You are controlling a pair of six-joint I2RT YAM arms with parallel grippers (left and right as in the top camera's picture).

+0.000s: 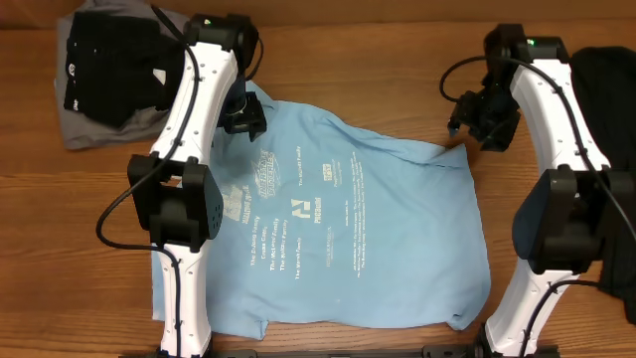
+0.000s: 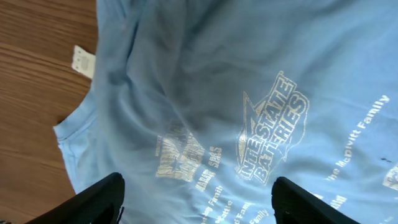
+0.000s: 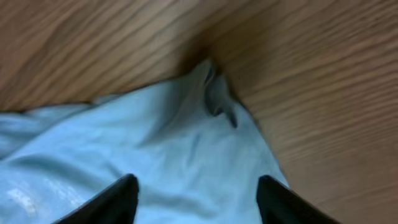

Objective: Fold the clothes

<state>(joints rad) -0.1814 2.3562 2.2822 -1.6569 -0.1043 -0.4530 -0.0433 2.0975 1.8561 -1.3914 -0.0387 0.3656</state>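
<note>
A light-blue T-shirt [image 1: 338, 239] with white lettering lies spread on the wooden table [image 1: 378, 89], collar at the far left. My left gripper [image 1: 241, 117] is open above the shirt's collar end; in its wrist view [image 2: 198, 190] the fingers straddle the print, and the collar and a white tag [image 2: 82, 60] show. My right gripper [image 1: 475, 127] is open over the shirt's far right corner [image 3: 205, 118], fingers [image 3: 196, 186] apart with nothing between them. Black and grey garments [image 1: 109, 75] lie piled at the far left.
A dark garment [image 1: 618, 149] lies at the right edge beside the right arm. The arm bases stand at the near edge on both sides of the shirt.
</note>
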